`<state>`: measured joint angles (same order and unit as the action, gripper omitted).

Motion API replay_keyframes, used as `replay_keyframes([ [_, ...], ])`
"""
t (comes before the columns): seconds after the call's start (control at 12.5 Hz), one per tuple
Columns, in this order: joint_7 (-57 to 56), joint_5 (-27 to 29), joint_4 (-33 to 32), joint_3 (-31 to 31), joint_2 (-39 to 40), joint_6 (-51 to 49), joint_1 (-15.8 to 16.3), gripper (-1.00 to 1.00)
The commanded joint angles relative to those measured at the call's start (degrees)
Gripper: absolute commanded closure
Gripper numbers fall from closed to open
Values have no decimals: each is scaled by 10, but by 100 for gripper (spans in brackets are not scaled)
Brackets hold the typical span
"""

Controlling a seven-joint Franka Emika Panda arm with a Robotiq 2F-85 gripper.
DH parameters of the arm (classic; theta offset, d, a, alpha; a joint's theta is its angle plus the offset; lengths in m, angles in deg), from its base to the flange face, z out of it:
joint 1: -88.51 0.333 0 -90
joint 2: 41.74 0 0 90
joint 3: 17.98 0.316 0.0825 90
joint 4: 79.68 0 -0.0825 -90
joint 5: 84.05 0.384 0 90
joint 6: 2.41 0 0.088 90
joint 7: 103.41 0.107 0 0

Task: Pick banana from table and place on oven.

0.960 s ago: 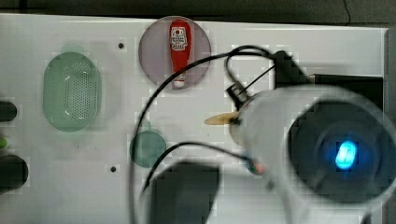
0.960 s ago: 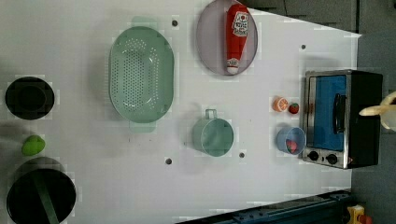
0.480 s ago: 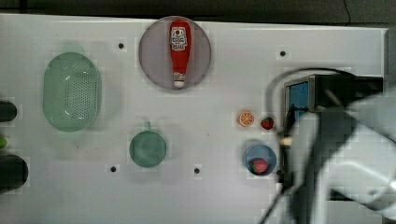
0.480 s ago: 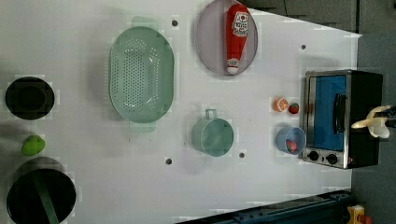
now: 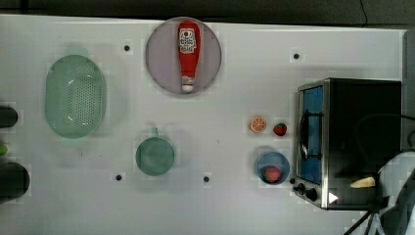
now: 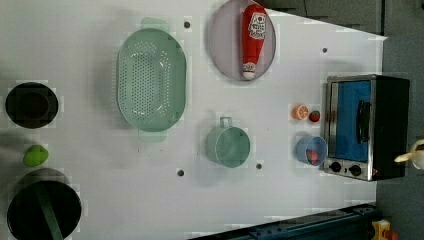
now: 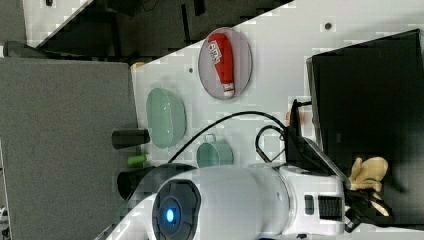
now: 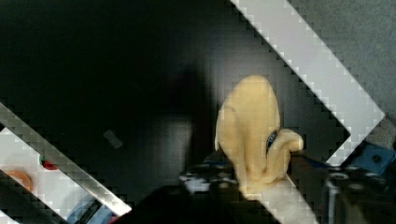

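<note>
Since a second ago: the arm (image 5: 399,196) has swung off the counter's (image 5: 235,205) middle to the top view's lower right corner, and the banana (image 5: 363,182) has come with it, from above the white surface to above the oven (image 5: 362,127).

Top view, left to right:
- Two dark round vessels (image 5: 12,180) cut by the top view's left edge.
- Pale green colander (image 5: 75,95), well apart from the rest.
- Green cup (image 5: 154,155), handle toward the far edge.
- Grey plate (image 5: 161,73) with a red ketchup bottle (image 5: 188,54) lying on it, cap toward the cup.
- Orange slice (image 5: 258,124) and strawberry (image 5: 280,129) just beside each other; below them a blue bowl (image 5: 264,164) holding something red, near the oven's knobs.
- Oven at the top view's right, blue glass door facing the counter's middle.

The counter is white and flat with small dark screw holes. Dark floor lies beyond its far edge. The right view's left has a grey panel (image 7: 65,150).

The banana sits over the oven's black top near its knob-end corner; contact with the top is unclear. The pincer (image 7: 369,199) is right at the banana; whether it is clamped or apart, I cannot tell.
</note>
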<state>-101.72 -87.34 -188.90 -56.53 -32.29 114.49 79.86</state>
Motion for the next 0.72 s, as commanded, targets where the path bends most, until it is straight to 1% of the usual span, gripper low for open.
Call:
replay_keyframes([
  [0.08,-48,10,14,32,-20,-7,48,-49],
  [0.16,-48,10,16,32,-20,-5,48,-72],
  [0.24,-48,10,18,33,-20,-1,48,-100],
  [0.4,-48,10,21,41,-22,1,52,-100],
  [0.56,-47,9,37,56,-33,-11,58,-100],
  [0.72,-4,9,59,81,-59,-43,70,-100],
])
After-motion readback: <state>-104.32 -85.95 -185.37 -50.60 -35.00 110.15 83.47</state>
